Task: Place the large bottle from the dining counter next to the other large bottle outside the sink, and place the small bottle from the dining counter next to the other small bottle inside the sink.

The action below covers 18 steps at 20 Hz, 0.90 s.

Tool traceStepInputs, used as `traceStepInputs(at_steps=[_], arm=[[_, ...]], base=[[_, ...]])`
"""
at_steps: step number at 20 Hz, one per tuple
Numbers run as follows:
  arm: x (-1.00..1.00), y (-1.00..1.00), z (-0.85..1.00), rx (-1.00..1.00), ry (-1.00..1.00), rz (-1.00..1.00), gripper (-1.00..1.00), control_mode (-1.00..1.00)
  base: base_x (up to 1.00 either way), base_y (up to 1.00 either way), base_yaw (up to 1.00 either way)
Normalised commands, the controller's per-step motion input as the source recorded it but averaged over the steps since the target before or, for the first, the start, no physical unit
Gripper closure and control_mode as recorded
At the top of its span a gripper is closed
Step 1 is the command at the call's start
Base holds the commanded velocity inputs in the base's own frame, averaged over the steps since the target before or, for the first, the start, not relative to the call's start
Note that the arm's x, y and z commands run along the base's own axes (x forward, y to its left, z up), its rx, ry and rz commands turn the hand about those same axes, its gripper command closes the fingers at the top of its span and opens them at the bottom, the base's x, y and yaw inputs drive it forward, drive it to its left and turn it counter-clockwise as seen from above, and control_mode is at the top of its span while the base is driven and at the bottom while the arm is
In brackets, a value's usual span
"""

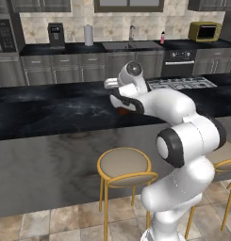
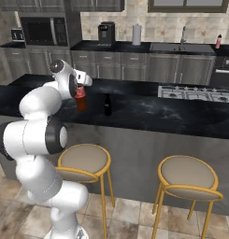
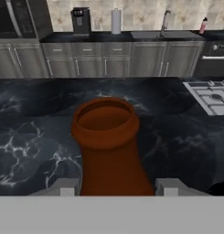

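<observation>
**Large bottle clamped in gripper at the dining counter**

Large bottle [image 2: 81,101]: dark brown glass, red label, upright over the left part of the dining counter [image 2: 148,115]. Can't tell if its base touches the top or sits just above it.

Gripper [image 3: 117,186]: jaws closed on the bottle from both sides, below the mouth. In the hand view the fingers [image 3: 63,186] sit left and right of the brown body, with the open rim just beyond them.

Small bottle [image 2: 107,105]: dark, upright on the same counter, just right of the held one, not touching.

Cooktop [image 2: 195,93]: farther right, on the far side of the dining counter.

Stools [image 2: 83,161]: round, yellow-framed, near side, against the grey stone front.

Far wall counter:
- sink [image 2: 181,47] sunk in the black top, with a curved faucet [image 2: 183,33] behind it
- other large bottle [image 2: 218,41], pink with a dark cap, outside the basin to its right, well apart from the arm
- paper towel roll [image 2: 136,34] and coffee machine [image 2: 106,32] left of the sink
</observation>
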Motion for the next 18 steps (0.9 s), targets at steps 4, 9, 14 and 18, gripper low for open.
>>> traceStepInputs(at_steps=[4, 9, 14, 18], arm=[[-0.71, 0.14, 0.0, 0.09, -0.07, 0.0, 1.0, -1.0], [-0.7, 0.12, 0.22, 0.06, -0.08, 0.0, 1.0, -1.0], [-0.45, 0.16, 0.37, 0.02, -0.04, 0.0, 1.0, -1.0], [-0.28, 0.26, 0.02, 0.02, 0.0, 0.0, 1.0, -1.0]], base=[[0.0, 0.0, 0.0], [0.0, 0.0, 0.0], [0.0, 0.0, 0.0], [0.0, 0.0, 0.0]])
